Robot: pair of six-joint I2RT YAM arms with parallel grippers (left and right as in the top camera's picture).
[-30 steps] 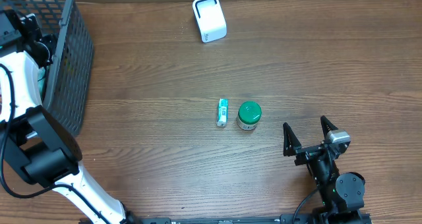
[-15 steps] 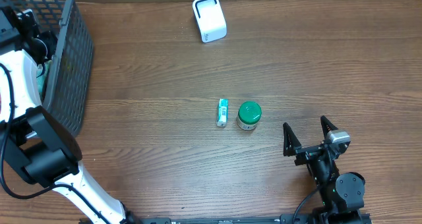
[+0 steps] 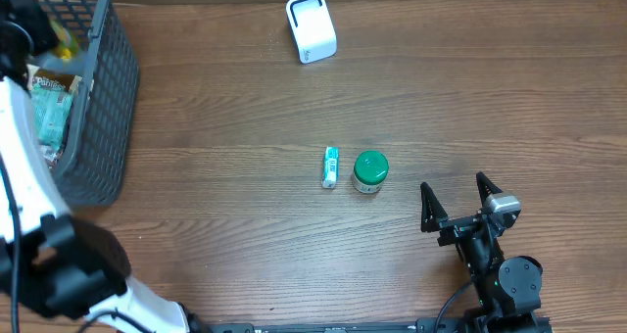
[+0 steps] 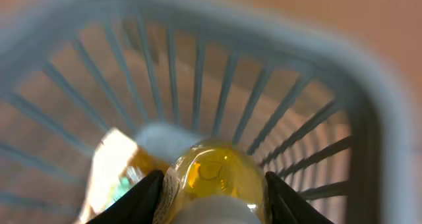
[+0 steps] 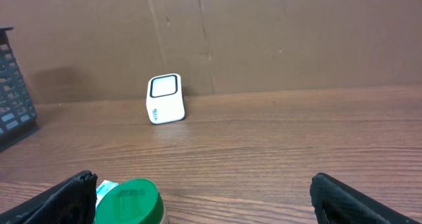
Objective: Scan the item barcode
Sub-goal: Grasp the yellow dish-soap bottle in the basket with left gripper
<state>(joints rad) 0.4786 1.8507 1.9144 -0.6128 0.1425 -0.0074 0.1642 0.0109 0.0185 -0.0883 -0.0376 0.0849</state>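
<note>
In the left wrist view a yellow bottle (image 4: 212,170) with a white cap sits between my left gripper's (image 4: 214,199) black fingers, which are shut on its sides above the inside of the grey wire basket (image 4: 369,138). Overhead, that gripper (image 3: 41,31) is over the basket's (image 3: 103,98) top corner, with a bit of the yellow bottle (image 3: 65,47) showing. The white barcode scanner (image 3: 311,27) stands at the table's far edge and shows again as the scanner (image 5: 165,99). My right gripper (image 3: 458,204) rests open near the front right, and in its own view the gripper (image 5: 204,192) has nothing between its fingers.
A green-lidded jar (image 3: 370,170) and a small teal-and-white tube (image 3: 330,166) lie mid-table, left of the right gripper; the jar (image 5: 128,201) is close to its left finger. Teal packets (image 3: 49,113) lie in the basket. A cardboard wall (image 5: 264,33) backs the table.
My left gripper has closed on the yellow bottle and risen in the basket, uncovering the packets below. The right arm has not moved.
</note>
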